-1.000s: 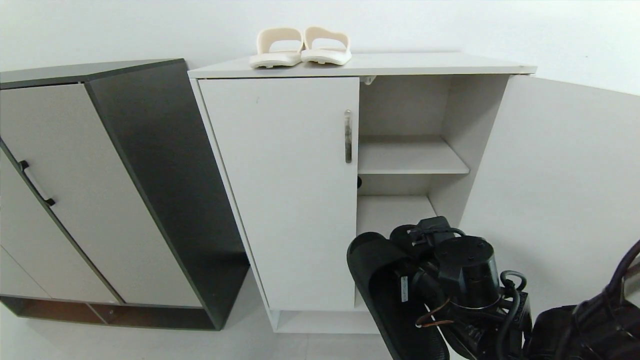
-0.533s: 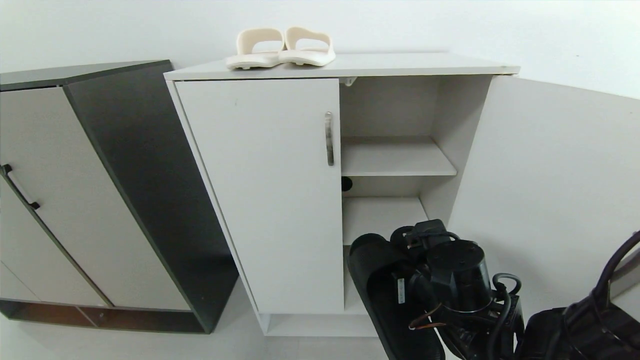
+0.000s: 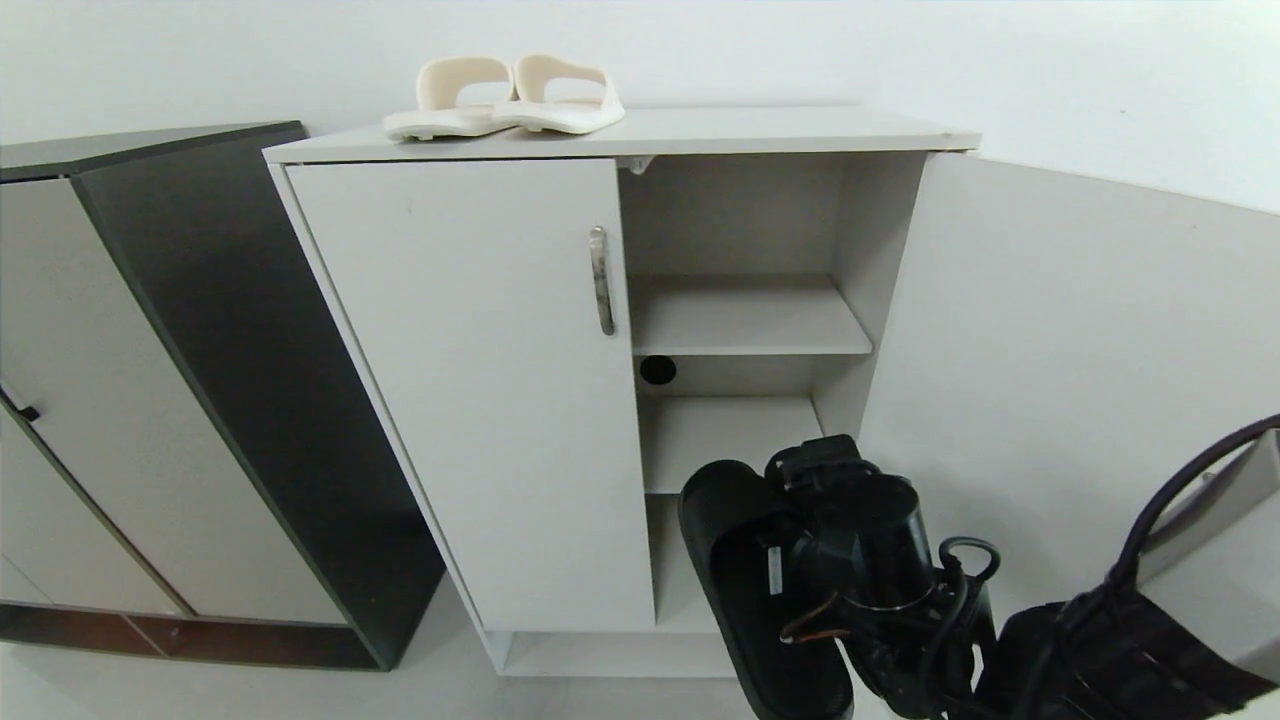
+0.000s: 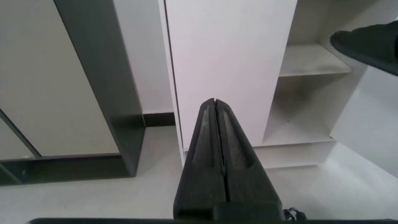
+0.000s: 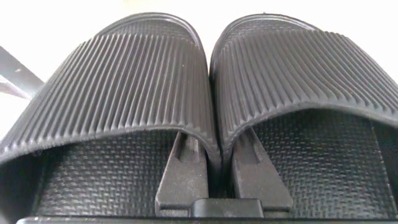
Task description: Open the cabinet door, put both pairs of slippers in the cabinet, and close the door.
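Your right gripper [image 5: 214, 163] is clamped on the black slippers [image 5: 205, 81]. One of its fingers [image 5: 180, 168] runs under each strap, and the two pinch the adjoining strap walls together between them. In the head view the pair hangs from that gripper with the toe end pointing at the open right half of the white cabinet [image 3: 620, 132], low down in front of the lower bays. You cannot tell from here whether the toes have crossed the cabinet's front edge.

Just beside the slippers, on the robot's left, stands the closed left door [image 3: 470, 400], with its handle [image 3: 601, 280] along the inner edge. That door's edge borders the opening. On the other side, the right door [image 3: 1060, 370] is swung wide open, close to the arm.

Inside the open half you see an upper shelf [image 3: 740, 315], a lower shelf [image 3: 725, 430] and a round hole [image 3: 657, 370] in the back panel between them.

Your left gripper [image 4: 214, 109] has its fingers pressed flat together with nothing between them. It hangs low, facing the closed left door and the floor [image 4: 155, 186].

The beige slippers [image 3: 505, 95] sit side by side on the cabinet top, above the left door. A dark cabinet [image 3: 220, 350] stands a little apart from the white one on the robot's left.
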Robot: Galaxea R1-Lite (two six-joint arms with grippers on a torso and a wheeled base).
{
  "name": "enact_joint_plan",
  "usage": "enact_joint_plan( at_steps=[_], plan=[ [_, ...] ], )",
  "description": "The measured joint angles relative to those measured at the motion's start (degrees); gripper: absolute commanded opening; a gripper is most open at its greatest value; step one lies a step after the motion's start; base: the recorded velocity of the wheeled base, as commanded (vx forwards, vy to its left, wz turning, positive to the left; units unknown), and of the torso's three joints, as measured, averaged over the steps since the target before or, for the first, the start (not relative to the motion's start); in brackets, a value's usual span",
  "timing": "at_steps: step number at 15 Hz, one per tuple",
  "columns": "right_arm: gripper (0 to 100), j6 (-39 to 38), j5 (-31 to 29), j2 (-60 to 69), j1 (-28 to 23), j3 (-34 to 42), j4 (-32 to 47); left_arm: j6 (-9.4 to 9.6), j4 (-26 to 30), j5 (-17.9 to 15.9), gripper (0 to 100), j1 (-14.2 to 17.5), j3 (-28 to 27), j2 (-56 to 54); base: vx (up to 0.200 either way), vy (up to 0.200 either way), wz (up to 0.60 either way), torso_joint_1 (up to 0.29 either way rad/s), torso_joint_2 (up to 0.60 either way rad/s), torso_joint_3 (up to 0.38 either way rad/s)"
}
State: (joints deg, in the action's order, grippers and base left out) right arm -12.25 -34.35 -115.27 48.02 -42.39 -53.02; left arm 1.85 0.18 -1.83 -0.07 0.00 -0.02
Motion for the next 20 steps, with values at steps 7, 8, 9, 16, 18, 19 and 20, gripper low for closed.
enact_joint_plan(
  at_steps=[7,8,9,16,18,19,20],
  plan=[
    [0,-0.79,-3.90,-9.69,-1.28,-5.57,-2.46,0.00,0.00,0.00,0,0.00,0.00,0.02,0.000,0.000,0.00,0.000,0.00,0.000],
    [0,-0.91,-3.94,-10.50,-1.33,-5.63,-2.84,0.00,0.00,-0.02,0,0.07,0.00,0.02,0.000,0.000,0.00,0.000,0.00,0.000],
    [0,-0.99,-3.99,-11.08,-1.39,-5.73,-3.04,0.00,0.00,-0.02,0,0.07,0.00,0.02,0.000,0.000,0.00,0.000,0.00,0.000],
    [0,-4.08,-3.50,-15.18,-0.84,-8.30,-4.13,0.06,0.00,-0.09,0,0.00,0.00,0.10,0.000,0.000,0.00,0.001,0.00,-0.149],
    [0,-4.22,-3.55,-15.76,-0.91,-8.72,-4.21,0.06,0.00,-0.09,0,0.00,0.00,0.10,0.000,0.000,0.00,0.007,0.00,-0.205],
    [0,-4.25,-3.52,-15.92,-0.78,-8.85,-4.38,0.06,0.00,-0.11,0,0.00,0.00,0.10,0.000,0.000,0.00,-0.002,0.00,-0.193],
    [0,-4.25,-3.69,-16.04,-0.76,-9.16,-5.41,0.06,0.00,-0.11,0,0.00,0.00,0.10,0.000,0.000,0.00,-0.002,0.00,-0.198]
  ],
)
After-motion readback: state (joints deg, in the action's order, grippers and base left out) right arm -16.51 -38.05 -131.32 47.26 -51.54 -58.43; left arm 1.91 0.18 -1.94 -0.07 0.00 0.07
